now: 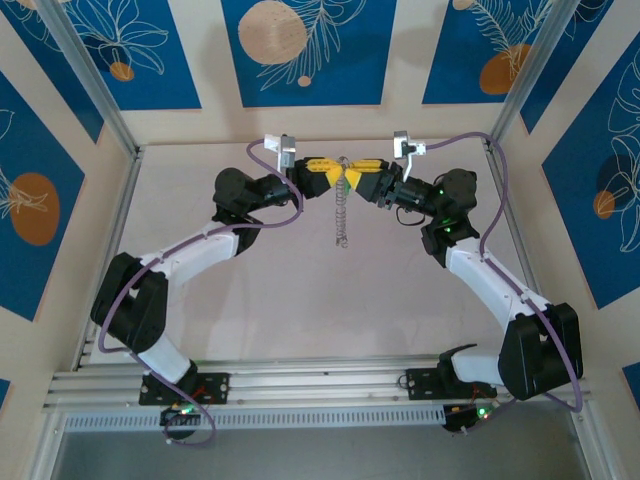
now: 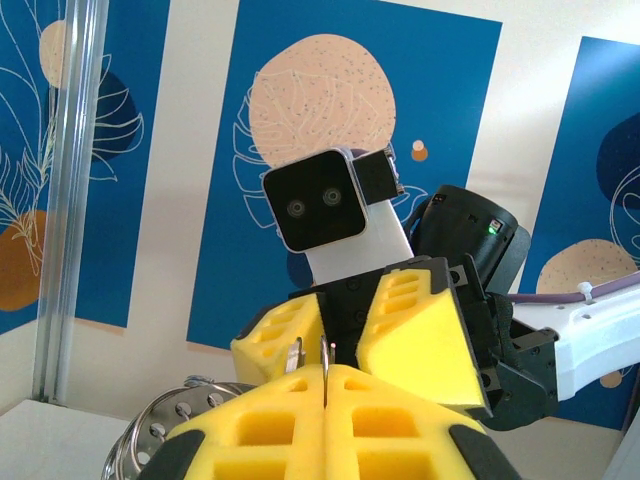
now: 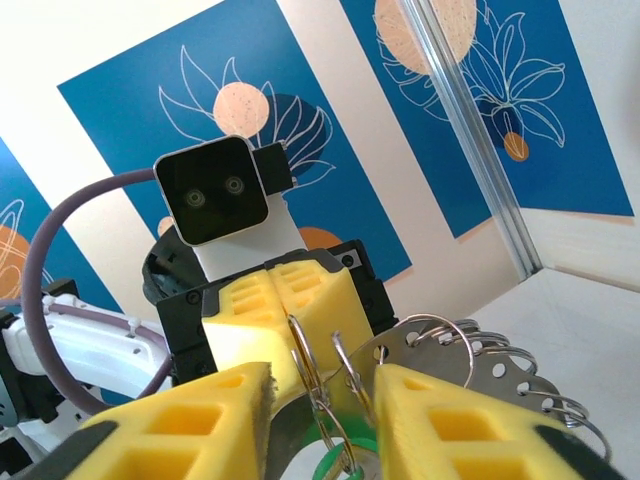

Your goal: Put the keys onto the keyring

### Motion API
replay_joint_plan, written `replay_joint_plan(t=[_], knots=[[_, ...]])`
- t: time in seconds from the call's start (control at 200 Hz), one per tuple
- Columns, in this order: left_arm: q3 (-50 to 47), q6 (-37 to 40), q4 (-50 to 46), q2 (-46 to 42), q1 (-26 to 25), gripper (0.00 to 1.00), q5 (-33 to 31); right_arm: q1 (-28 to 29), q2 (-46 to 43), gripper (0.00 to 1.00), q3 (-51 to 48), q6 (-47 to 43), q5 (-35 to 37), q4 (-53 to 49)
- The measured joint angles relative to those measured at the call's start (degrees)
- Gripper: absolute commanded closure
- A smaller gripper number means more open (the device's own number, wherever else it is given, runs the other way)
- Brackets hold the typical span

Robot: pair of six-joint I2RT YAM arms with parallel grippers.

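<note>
As coiled grey keyring [image 1: 343, 215] dangles, left gripper [image 2: 325, 372] clamps it; right gripper [image 3: 322, 378] part-open.

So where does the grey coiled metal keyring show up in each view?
Top external: grey coiled metal keyring hangs at centre, below the yellow fingers.
Left wrist: keyring at lower left, beside the yellow fingers.
Right wrist: keyring at lower centre-right, by the yellow fingers.
Shared landmark: the yellow fingers.
</note>
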Motion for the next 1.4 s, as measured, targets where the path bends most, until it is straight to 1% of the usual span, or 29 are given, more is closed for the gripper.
replay_joint_plan(t=[0.14, 0.285, 0.38, 0.535, 0.805, 0.925, 1.0, 1.11, 1.25, 1.4], knots=[[0.00, -0.02, 0.02, 0.02, 0.00, 1.00, 0.33, 0.02, 0.09, 0.78, 0.22, 0.24, -0.09, 0.15], [0.00, -0.02, 0.13, 0.04, 0.00, 1.00, 0.59, 0.17, 0.74, 0.80, 1.27, 0.22, -0.22, 0.39], [0.00, -0.04, 0.13, 0.04, 0.00, 1.00, 0.59, 0.52, 1.18, 0.86, 1.84, 0.26, -0.44, 0.48], [0.00, -0.46, 0.50, 0.04, 0.02, 1.00, 0.55, 0.61, 1.46, 1.00, 2.16, -0.72, -0.70, 0.79], [0.00, -0.87, 0.52, 0.04, 0.04, 1.00, 0.55, 0.44, 1.46, 1.00, 2.16, -1.60, -1.05, 0.55], [0.00, -0.63, -0.48, 0.04, 0.07, 0.82, 0.55, 0.07, 1.07, 1.00, 2.16, -2.73, -1.33, -1.31], [-0.02, 0.37, -1.22, -0.13, 0.28, 0.70, 0.52, -0.44, 0.70, 1.00, 2.25, -3.87, -2.14, -4.28], [-0.46, 1.62, -2.58, -1.53, 1.29, 0.58, 0.46, -1.51, 0.61, 1.00, 3.30, -6.64, -4.00, -10.91], [-1.01, 3.89, -6.60, -4.74, 3.43, 0.49, 1.36, -2.71, 0.61, 1.00, 7.19, -12.31, -6.73, -21.11], [-0.79, 8.76, -14.82, -7.52, 5.33, 0.46, 3.87, -3.28, 0.96, 1.00, 13.03, -19.78, -9.84, -32.20]])
